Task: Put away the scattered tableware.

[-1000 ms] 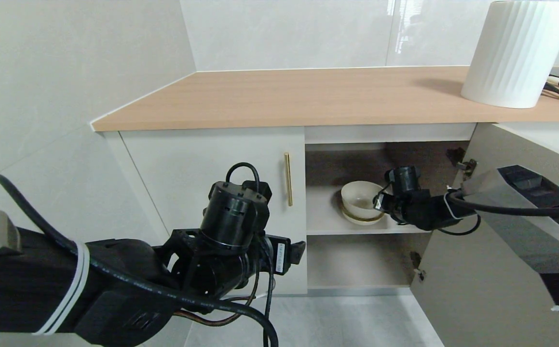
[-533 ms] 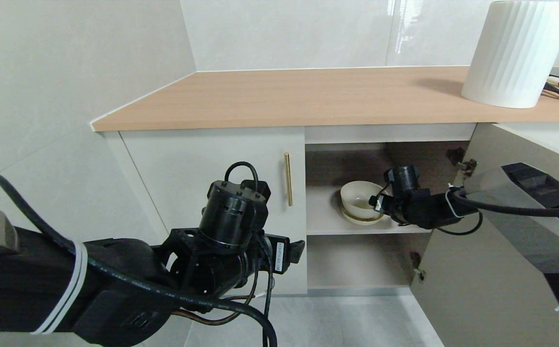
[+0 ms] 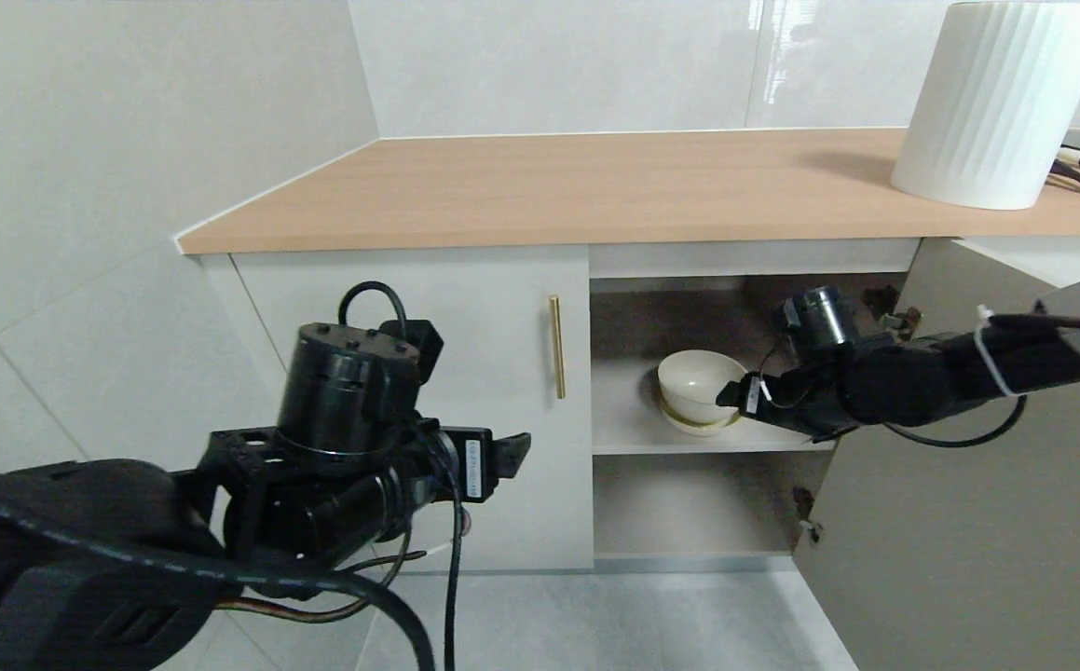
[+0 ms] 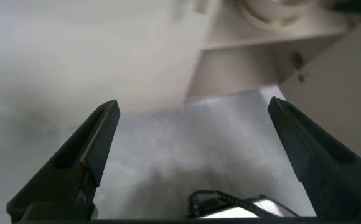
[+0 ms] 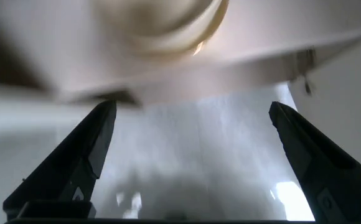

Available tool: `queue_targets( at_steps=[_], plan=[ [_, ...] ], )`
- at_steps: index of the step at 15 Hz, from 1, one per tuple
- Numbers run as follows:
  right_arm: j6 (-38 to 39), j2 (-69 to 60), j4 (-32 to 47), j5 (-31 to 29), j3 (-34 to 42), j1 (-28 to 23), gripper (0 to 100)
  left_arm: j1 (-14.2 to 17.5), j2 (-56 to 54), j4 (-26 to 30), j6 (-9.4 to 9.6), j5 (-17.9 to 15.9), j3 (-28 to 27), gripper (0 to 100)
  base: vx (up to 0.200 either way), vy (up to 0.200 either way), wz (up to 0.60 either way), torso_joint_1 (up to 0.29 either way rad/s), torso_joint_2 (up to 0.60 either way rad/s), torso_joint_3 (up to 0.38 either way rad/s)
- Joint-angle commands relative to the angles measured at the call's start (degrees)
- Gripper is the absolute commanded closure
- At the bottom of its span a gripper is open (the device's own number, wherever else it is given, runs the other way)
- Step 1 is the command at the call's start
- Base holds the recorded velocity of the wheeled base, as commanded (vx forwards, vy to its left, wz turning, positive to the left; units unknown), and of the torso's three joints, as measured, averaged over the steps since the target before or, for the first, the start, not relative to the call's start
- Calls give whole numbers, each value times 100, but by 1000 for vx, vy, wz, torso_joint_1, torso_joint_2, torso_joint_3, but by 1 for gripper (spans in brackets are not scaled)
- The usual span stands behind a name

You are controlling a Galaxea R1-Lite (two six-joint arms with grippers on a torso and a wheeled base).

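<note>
Right gripper [image 5: 192,109] spread beside shelved bowl [image 3: 693,377]; left gripper [image 4: 193,104] spread, floorward

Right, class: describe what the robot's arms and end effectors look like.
The left arm and right arm are black, with cylindrical housings, loose black cables, white ties and small white labels. The left end effector and right end effector have two tapered black fingers each.

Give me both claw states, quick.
Left claw: open, holding nothing.
Right claw: open, empty, close by the cream round bowl on the white cabinet shelf.
</note>
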Motion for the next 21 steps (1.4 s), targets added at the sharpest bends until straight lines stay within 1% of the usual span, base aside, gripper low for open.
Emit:
queue_targets(
  at_steps=[1, 2, 3, 5, 6, 8, 9, 12, 14, 16, 19, 21],
  plan=[
    [-58, -1875, 541, 111, 1058, 278, 0, 233, -844, 10, 163, -10, 444, 0, 0, 0, 0, 0, 0, 0],
    [-58, -2253, 568, 146, 1445, 392, 0, 233, -1108, 10, 357, -10, 532, 0, 0, 0, 0, 0, 0, 0],
    [-58, -2622, 577, 164, 1858, 533, 0, 233, -1372, 10, 489, -2, 673, 0, 0, 0, 0, 0, 0, 0],
    [-163, -3229, 577, 243, 2640, 867, 0, 268, -1723, 19, 506, -10, 1094, 0, 0, 0, 0, 0, 0, 0],
    [-278, -3378, 541, 269, 2886, 946, 0, 365, -1767, 10, 515, -19, 1165, 0, 0, 0, 0, 0, 0, 0],
    [-330, -3510, 541, 260, 3167, 1122, 0, 400, -1732, 10, 506, -28, 1297, 0, 0, 0, 0, 0, 0, 0],
    [-348, -3571, 559, 260, 3229, 1148, 0, 400, -1626, 1, 471, -107, 1279, 0, 0, 0, 0, 0, 0, 0],
    [-348, -3536, 568, 260, 3238, 1166, 0, 400, -1310, -16, 374, -169, 1288, 0, 0, 0, 0, 0, 0, 0],
    [-348, -3563, 577, 252, 3247, 1245, 0, 391, -1292, -16, 374, -169, 1297, 0, 0, 0, 0, 0, 0, 0],
    [-348, -3563, 577, 243, 3255, 1306, 0, 391, -1257, -16, 234, -169, 1297, 0, -200, 0, 0, 7, 2, -2],
    [-348, -3571, 585, 234, 3255, 1306, 0, 391, -1222, -16, 181, -169, 1288, 0, -200, 0, 0, -1, 4, 4],
    [-348, -3554, 577, 234, 3290, 1315, 0, 391, -1222, -16, 181, -169, 1288, 0, -200, 0, 0, -2, 2, 5]
  ],
)
